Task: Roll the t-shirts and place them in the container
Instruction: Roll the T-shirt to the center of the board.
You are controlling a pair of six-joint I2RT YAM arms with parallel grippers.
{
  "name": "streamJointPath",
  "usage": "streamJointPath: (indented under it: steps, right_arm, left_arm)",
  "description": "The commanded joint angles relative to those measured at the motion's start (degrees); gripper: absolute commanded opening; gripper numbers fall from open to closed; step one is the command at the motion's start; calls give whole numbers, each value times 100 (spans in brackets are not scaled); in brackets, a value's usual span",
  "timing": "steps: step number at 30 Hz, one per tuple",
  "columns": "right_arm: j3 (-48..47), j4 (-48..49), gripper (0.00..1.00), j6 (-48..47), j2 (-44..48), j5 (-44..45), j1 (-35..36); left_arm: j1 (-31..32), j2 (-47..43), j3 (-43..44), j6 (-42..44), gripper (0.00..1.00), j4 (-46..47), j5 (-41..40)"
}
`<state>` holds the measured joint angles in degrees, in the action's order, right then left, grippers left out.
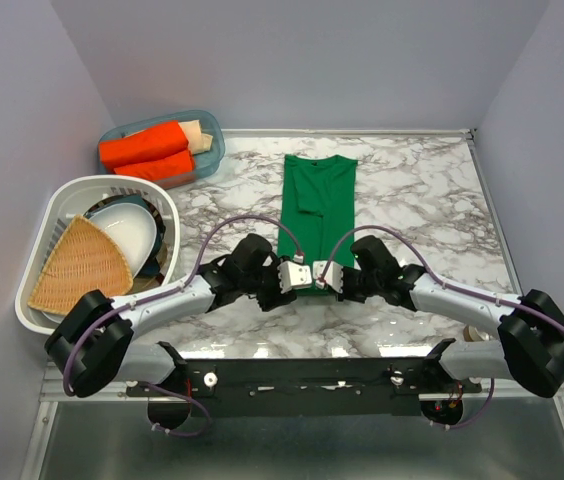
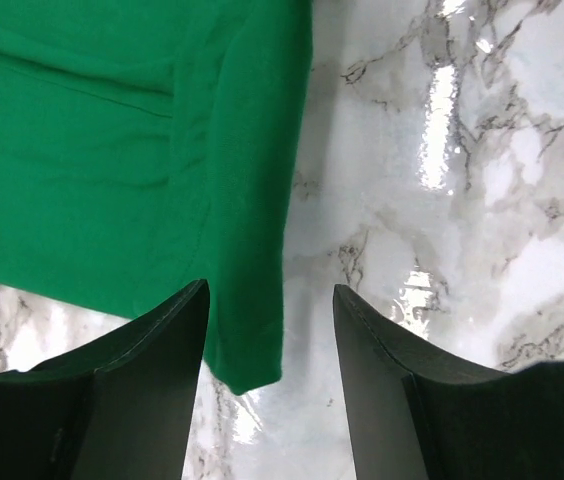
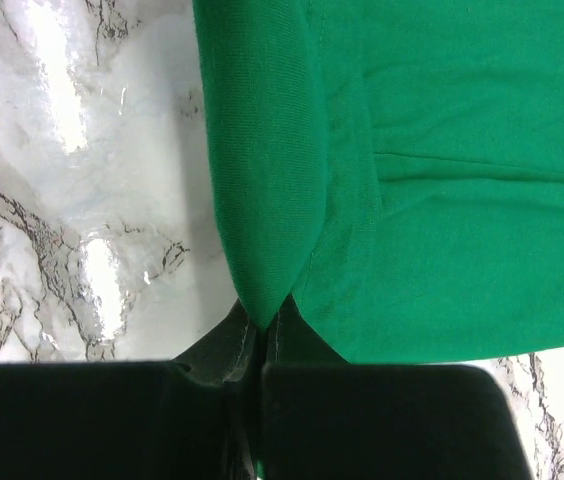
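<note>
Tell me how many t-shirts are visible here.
4. A green t-shirt lies folded on the marble table; in the blue bin, a rear orange-red roll, a front orange-red roll and a beige roll beside them. More may be hidden beneath.

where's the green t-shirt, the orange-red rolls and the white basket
green t-shirt [image 1: 318, 210], top view, middle of folded body
orange-red rolls [image 1: 144, 146], top view, middle of upper roll
white basket [image 1: 110, 181], top view, far rim

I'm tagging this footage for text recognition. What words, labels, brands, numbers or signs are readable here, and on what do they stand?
None can be read in any view.
The green t-shirt shows no print or tag; the orange rolls, their blue bin and the white basket look plain.
</note>
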<state>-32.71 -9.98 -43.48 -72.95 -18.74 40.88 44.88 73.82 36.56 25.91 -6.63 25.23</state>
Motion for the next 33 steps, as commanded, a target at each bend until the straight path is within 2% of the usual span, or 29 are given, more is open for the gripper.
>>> streamJointPath:
  steps: [1,11,13,14,16,20,23,24,28,33]
  right_arm:
    - [-43,-171,6,121,140,-217,-1]
    - [-60,-180,6,209,263,-288,-1]
    - [-86,-206,6,218,281,-314,-1]
    - [-87,-215,6,209,281,-314,-10]
    - [-87,-303,6,156,316,-314,-10]
    - [-156,-706,7,-107,413,-516,-80]
    - [-375,-1198,7,-274,387,-849,-264]
    - [-455,-1495,7,-309,360,-1068,-404]
    - [-894,-2349,6,-669,80,-1623,-783]
    - [-1448,-3350,5,-1206,-490,-2123,-1292]
  left_arm:
    - [187,-52,-43,265,64,602,-651]
    - [407,440,220,608,59,75,-968]
    - [407,519,334,608,54,-48,-820]
    - [407,615,491,617,44,-257,-757]
    - [407,703,659,591,36,-513,-608]
    - [268,914,1072,529,16,-1346,-64]
    - [-109,1203,1555,520,9,-2110,612]
    - [-216,1266,1765,572,8,-2305,1032]
    - [-515,1591,2188,748,1,-3079,1614]
    - [-867,2118,2802,924,0,-3897,2160]
